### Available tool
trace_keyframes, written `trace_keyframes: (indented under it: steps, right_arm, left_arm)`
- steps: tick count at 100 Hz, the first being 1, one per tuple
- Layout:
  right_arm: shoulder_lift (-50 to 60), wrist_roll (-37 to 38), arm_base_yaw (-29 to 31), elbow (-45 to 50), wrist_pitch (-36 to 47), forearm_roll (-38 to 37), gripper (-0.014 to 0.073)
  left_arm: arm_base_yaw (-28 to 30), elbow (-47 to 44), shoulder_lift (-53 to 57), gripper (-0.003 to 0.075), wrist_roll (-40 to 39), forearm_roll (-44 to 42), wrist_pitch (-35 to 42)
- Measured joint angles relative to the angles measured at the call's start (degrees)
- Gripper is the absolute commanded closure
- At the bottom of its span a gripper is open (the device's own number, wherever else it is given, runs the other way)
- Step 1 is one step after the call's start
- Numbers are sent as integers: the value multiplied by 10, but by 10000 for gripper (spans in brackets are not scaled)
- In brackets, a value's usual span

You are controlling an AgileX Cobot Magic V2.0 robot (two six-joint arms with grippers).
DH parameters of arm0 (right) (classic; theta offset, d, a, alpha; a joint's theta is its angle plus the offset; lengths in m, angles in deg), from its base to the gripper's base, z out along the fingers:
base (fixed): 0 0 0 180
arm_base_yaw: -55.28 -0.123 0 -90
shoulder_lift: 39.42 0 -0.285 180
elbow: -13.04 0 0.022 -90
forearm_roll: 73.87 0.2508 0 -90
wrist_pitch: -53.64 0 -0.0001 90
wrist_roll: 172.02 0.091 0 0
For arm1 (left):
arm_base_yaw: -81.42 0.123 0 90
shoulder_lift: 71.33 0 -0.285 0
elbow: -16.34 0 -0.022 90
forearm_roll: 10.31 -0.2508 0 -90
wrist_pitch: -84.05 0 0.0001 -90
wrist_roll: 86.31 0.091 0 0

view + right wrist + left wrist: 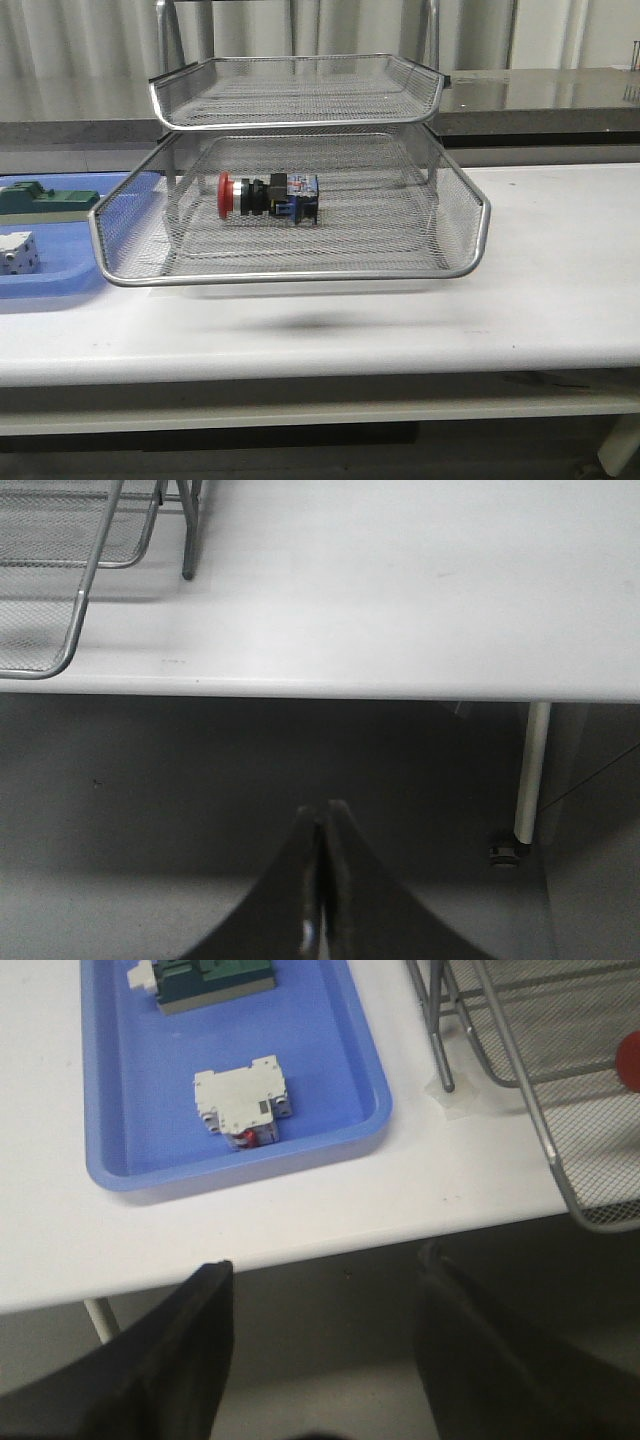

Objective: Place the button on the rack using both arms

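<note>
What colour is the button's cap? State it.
Red; the button lies in the rack's pulled-out tray, clearest in the front view.

White table [560, 290], flat and pale, with metal legs. On it: silver wire rack [300, 262] near the middle, standing on thin posts; blue plastic tray [60, 285] just beside the rack, at the table's left end.

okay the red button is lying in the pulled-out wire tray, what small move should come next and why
Probably push the pulled-out mesh tray back into the silver wire rack. The red-capped push-button already lies on its side in that tray, which juts forward beyond the tier above. Both grippers are back off the table edge, the left gripper open, the right gripper shut and empty, so either would have to approach first.
</note>
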Motion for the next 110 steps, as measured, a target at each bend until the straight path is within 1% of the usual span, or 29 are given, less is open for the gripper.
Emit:
trace_keyframes:
  steps: [18,46,51,58,77,81,110]
  right_arm:
    - [0,0,0,0,0,0,664]
    - [0,0,0,0,0,0,664]
    - [0,0,0,0,0,0,664]
    - [0,0,0,0,0,0,664]
    - [0,0,0,0,0,0,664]
    - [0,0,0,0,0,0,664]
    - [0,0,0,0,0,0,664]
  left_arm:
    - [0,-76,85,335,-48,-28,4]
    - [0,-141,176,342,-72,-30,3]
    - [0,-146,184,367,-72,-30,2]
    - [0,-148,192,435,-72,-30,1]
    - [0,-148,195,700,-72,-30,1]
    - [0,-148,195,743,-72,-30,1]
    - [0,-149,195,741,-72,-30,1]
